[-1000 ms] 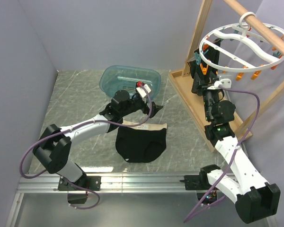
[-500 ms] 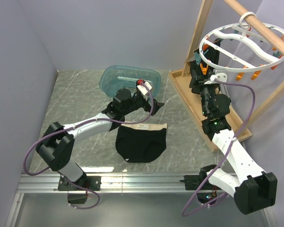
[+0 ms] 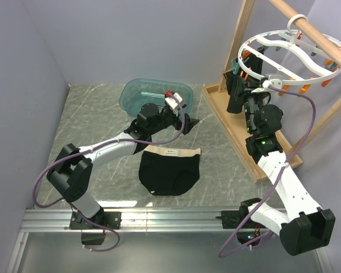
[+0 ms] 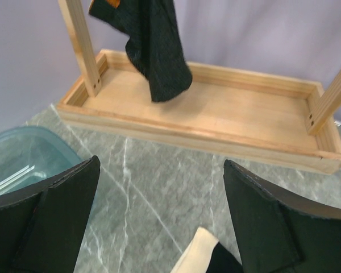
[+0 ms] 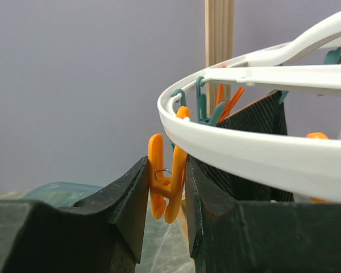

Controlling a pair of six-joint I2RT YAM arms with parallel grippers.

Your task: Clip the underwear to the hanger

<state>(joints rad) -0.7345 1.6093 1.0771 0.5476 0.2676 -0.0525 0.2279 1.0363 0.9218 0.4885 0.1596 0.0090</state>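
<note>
The hanger now had the right gripper raised to its rim. The underwear lay flat and unheld, well below-left of the hanger. The left gripper hung there too, wide open and empty. The right fingers had just pinched an orange clip, so the fabric had yet to be lifted.

Two arms, same build. Left arm: white tube parts, fat black joints. Right arm: white and black too. Big black boxy block low on each arm. Purple cable runs in loops along each arm. Tiny green light glows on black joint of right arm. Small red and white part near tip of left arm. Left fingers: black, flat, wide, slanted top edges. Right fingers: black, thick, smooth, curved inner sides. Black bases sit on silver rail.
</note>
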